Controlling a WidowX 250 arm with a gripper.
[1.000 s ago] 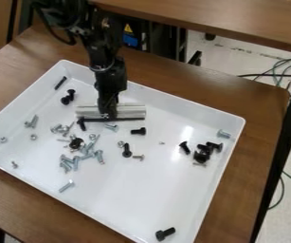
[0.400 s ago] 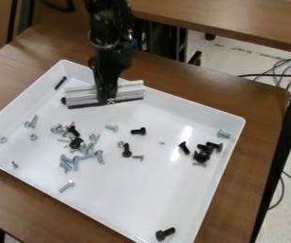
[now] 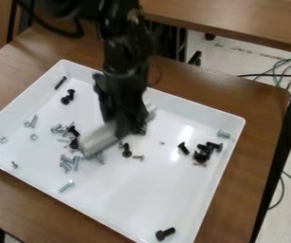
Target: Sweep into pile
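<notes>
In the camera view, the gripper (image 3: 132,129) is over the upper middle of the white tray (image 3: 167,190), pinching a silver sweeper bar (image 3: 101,139) set at a slant. Its lower-left end is right by the silver screws (image 3: 68,163), which look like the natural pile to build on; whether its edge touches the tray floor I can't tell.

To sweep well, I'd keep that edge flat and low, its broad face square to the push, and go slowly — small nuts could slip under a tilted bar. The black bolts (image 3: 203,151) by the right wall call for a stroke from the wall side inward, as does the lone bolt (image 3: 165,233) near the bottom corner. Short strokes should avoid scattering the pile.

As for brands or labels, I can make out no readable writing.
</notes>
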